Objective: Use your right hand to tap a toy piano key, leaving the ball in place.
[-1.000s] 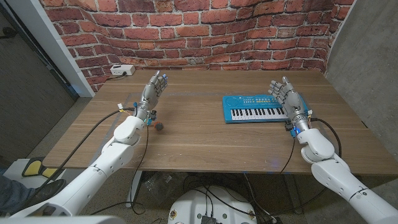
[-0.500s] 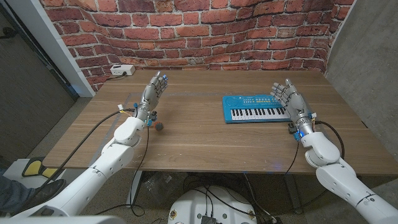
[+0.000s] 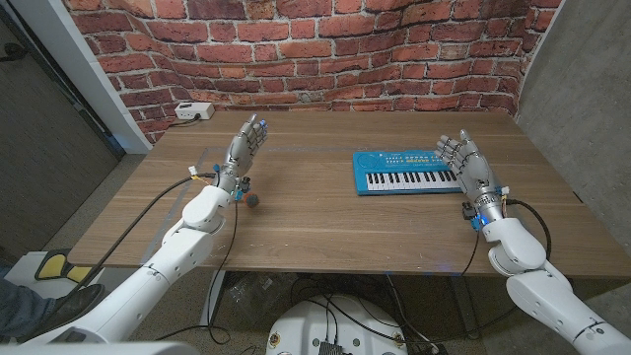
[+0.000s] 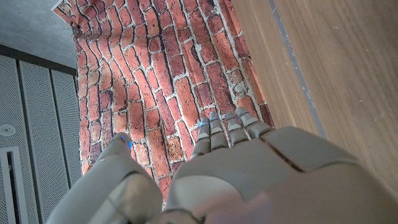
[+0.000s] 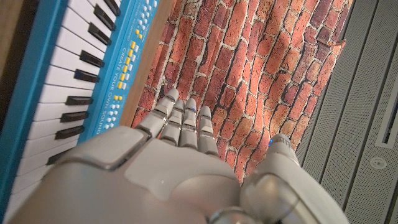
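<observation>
A blue toy piano [image 3: 405,173] with black and white keys lies on the right half of the wooden table [image 3: 315,222]; its keys [image 5: 56,93] also appear in the right wrist view. My right hand [image 3: 467,164] hovers over the piano's right end, fingers apart and pointing away, holding nothing. A small dark ball [image 3: 253,199] sits on the table left of centre. My left hand [image 3: 243,148] stands upright beyond and to the left of the ball, fingers spread, apart from it.
A white power block [image 3: 193,111] with a cable lies at the table's far left corner. A brick wall [image 3: 325,49] runs behind the table. Cables trail along my left arm [image 3: 192,212] over the table's left edge.
My right hand has drawn back toward the near right, still over the piano's right end. The left hand and the ball have stayed put.
</observation>
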Robot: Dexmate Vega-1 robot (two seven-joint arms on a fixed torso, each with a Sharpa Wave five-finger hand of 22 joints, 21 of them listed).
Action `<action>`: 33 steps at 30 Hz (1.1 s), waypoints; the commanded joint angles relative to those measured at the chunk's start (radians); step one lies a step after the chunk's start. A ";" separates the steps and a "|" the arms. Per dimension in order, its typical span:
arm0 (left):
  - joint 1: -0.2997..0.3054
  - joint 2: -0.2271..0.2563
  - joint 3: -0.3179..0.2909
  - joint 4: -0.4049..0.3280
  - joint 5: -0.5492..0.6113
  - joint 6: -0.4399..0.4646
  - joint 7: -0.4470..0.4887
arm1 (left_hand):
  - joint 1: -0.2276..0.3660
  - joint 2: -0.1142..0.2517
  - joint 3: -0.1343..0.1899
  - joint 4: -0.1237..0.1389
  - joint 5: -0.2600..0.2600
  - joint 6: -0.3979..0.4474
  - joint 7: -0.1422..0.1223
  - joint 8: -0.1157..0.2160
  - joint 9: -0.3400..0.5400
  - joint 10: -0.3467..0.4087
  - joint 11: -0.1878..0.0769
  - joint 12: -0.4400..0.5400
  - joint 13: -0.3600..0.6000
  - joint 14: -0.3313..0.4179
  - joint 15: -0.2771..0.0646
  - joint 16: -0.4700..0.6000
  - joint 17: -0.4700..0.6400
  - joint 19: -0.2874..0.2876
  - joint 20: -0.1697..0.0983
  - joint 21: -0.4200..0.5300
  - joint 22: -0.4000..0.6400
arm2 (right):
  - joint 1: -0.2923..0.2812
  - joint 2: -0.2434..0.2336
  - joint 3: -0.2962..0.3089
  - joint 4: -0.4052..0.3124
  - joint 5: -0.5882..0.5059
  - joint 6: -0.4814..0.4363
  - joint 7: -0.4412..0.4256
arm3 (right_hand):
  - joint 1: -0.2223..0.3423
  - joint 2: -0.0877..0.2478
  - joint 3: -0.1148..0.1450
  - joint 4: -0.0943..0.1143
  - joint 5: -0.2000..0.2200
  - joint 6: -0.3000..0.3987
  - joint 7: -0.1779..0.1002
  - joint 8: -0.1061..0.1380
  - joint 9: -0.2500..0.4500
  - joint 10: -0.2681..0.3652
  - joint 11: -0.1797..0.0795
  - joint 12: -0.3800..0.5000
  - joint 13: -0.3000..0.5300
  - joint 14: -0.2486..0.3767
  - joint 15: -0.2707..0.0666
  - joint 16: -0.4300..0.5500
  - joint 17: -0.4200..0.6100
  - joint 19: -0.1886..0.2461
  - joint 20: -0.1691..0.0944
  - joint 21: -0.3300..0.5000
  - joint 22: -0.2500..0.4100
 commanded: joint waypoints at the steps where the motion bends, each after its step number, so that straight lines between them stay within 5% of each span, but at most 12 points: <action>1: -0.009 -0.001 0.014 -0.014 0.010 0.011 0.003 | 0.006 -0.005 0.003 -0.006 -0.003 0.009 -0.002 -0.004 0.002 0.009 0.000 -0.003 0.001 0.008 -0.003 -0.004 0.002 0.005 0.008 -0.001 0.002 | -0.043 0.006 0.018 -0.018 -0.031 0.017 -0.025 | 0.000 -0.007 -0.004 0.001 0.006 0.009 -0.003 0.000 0.005 0.008 -0.002 0.003 0.002 0.013 0.003 0.005 0.004 0.013 0.001 0.005 0.003; 14: -0.006 -0.002 0.012 -0.011 0.013 0.000 0.003 | 0.008 -0.004 0.002 -0.006 -0.004 0.011 -0.002 -0.006 0.002 0.011 0.001 -0.005 0.001 0.010 -0.004 -0.005 0.002 0.004 0.008 -0.003 0.002 | -0.068 0.004 0.026 -0.050 -0.043 0.002 -0.032 | 0.002 -0.007 -0.004 0.000 0.006 0.015 -0.007 0.000 0.005 0.018 -0.003 0.005 0.002 0.023 0.003 0.005 0.004 0.021 0.002 0.006 0.003; 33: -0.002 0.008 0.004 -0.025 0.020 0.004 0.012 | 0.011 -0.001 0.000 -0.006 -0.005 0.015 -0.001 -0.009 0.003 0.014 -0.002 -0.008 0.001 0.011 -0.005 -0.007 0.002 0.005 0.008 -0.005 0.002 | -0.091 0.005 0.041 -0.081 -0.225 -0.043 -0.152 | 0.002 -0.005 -0.005 -0.001 0.007 0.010 -0.025 -0.005 0.005 0.014 -0.006 -0.001 0.002 0.023 0.003 -0.001 0.005 0.022 0.002 0.001 0.003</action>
